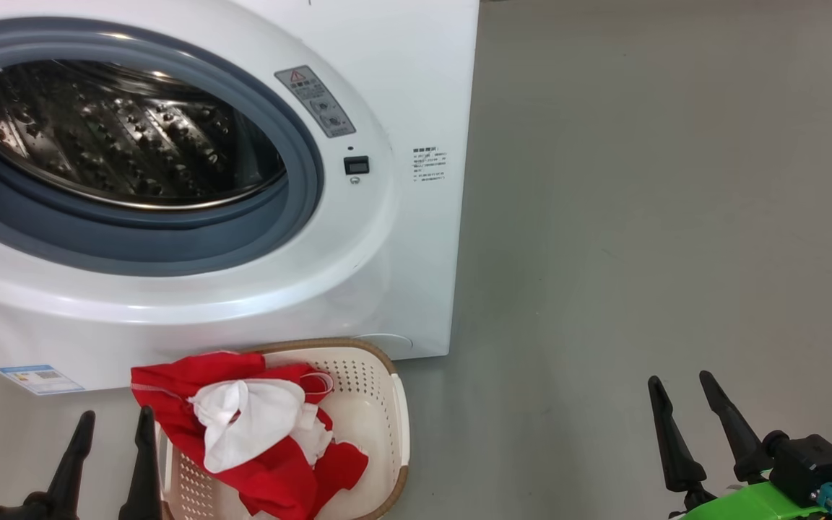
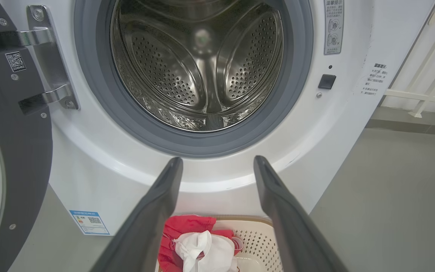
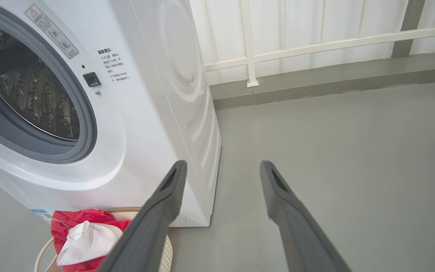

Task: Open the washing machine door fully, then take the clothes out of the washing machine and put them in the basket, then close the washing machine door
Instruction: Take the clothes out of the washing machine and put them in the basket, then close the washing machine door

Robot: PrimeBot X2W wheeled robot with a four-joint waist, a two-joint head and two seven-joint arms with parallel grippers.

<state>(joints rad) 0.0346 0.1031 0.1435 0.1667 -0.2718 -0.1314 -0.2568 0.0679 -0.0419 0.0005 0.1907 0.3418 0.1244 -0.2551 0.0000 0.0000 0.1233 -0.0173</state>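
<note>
The white washing machine (image 1: 401, 65) stands open, and the part of its steel drum (image 2: 202, 64) that shows holds no clothes. The washing machine door (image 2: 6, 124), black-rimmed with a glass window, is swung wide to the left on its hinge. Red and white clothes (image 1: 257, 433) lie heaped in the cream basket (image 1: 387, 412) on the floor before the machine. My left gripper (image 1: 116, 422) hangs open just left of the basket, nothing between its fingers. My right gripper (image 1: 679, 386) is open over bare floor, far right of the basket.
Grey floor (image 1: 640, 217) spreads to the right of the machine. A white railing (image 3: 315, 41) and a low grey kerb run along the wall behind it.
</note>
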